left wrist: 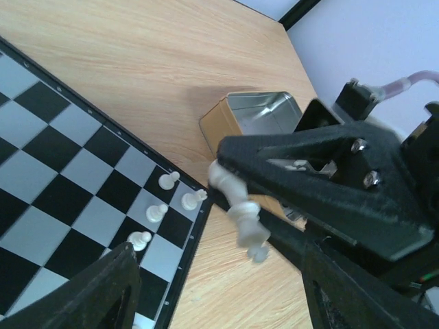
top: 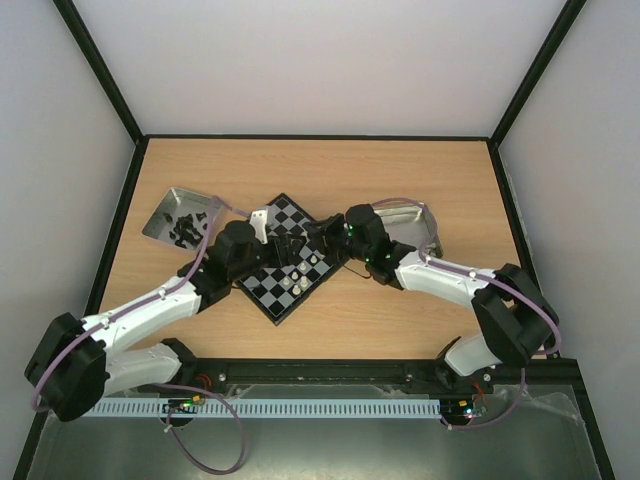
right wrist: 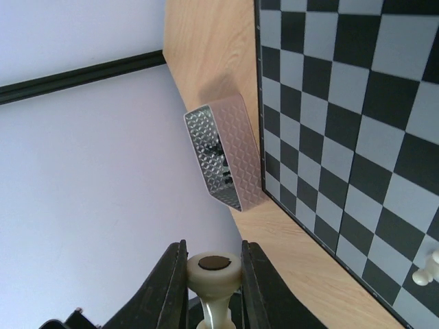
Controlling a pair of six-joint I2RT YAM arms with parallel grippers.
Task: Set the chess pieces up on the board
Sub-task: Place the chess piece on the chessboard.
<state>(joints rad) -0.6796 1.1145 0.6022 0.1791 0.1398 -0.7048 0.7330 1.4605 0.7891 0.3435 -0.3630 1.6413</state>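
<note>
The right end effector [right wrist: 213, 291] is closed on a small cream chess piece [right wrist: 214, 266]. Its two black fingers [right wrist: 163, 288] press the piece's sides just below the round base, which faces the wrist camera. In the left wrist view this piece sticks out of those fingers at a tilt, slightly blurred. It is over the light wooden tabletop [left wrist: 137, 62], just off the edge of the flat black-and-light-grey checked chessboard [left wrist: 62, 171]. Four tiny cream pawns [left wrist: 168, 181] stand upright on the squares along that edge, near the gripped piece and on its board side. Behind the right end effector lies a shallow shiny metal tray [left wrist: 264, 110], apart from the board.

The left end effector [left wrist: 223, 288] is open, its dark fingers spread wide with nothing between them. It hangs over the board's middle, facing the right end effector. On the far side of the left end effector a second shallow metal tray [top: 160, 222] holds dark chess pieces [top: 190, 228]. It sits just beside the board, and whether they touch cannot be told.
</note>
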